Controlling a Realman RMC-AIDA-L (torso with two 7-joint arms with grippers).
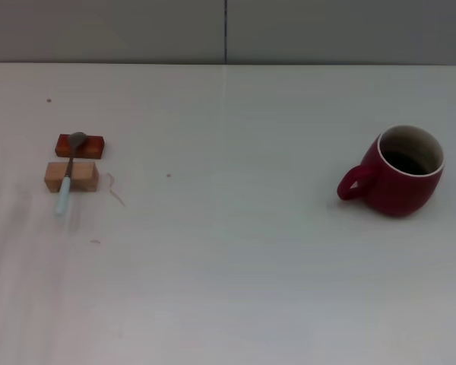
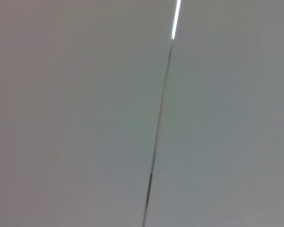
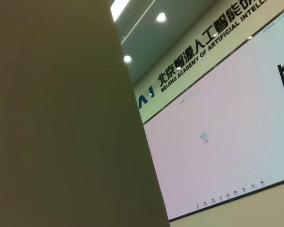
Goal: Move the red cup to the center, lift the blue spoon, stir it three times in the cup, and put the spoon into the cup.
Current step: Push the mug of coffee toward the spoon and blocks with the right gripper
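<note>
Nothing is done yet. The red cup (image 1: 403,171) stands at the table's (image 1: 235,258) right side, not centred. The blue spoon (image 1: 68,173) lies far left across two small blocks (image 1: 72,176). Neither gripper appears; jaw state cannot be told.

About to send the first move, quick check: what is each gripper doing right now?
Left gripper: not in view, so its state cannot be told.
Right gripper: not in view either.
Nothing grips the red cup or the blue spoon.
</note>
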